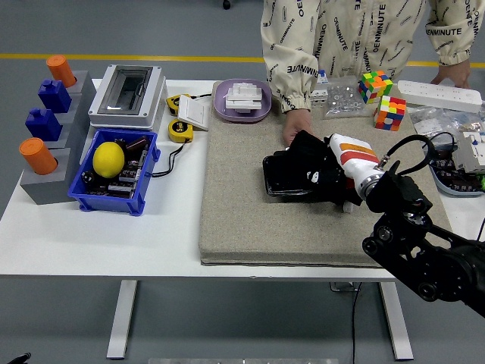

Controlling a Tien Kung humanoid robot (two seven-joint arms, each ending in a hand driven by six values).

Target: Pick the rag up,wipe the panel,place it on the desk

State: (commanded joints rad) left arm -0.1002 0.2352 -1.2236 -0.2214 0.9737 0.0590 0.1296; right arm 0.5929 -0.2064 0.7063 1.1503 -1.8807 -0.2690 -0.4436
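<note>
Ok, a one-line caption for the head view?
Right robot hand presses a black rag on the dark panel; a person's hand rests behind it.
</note>
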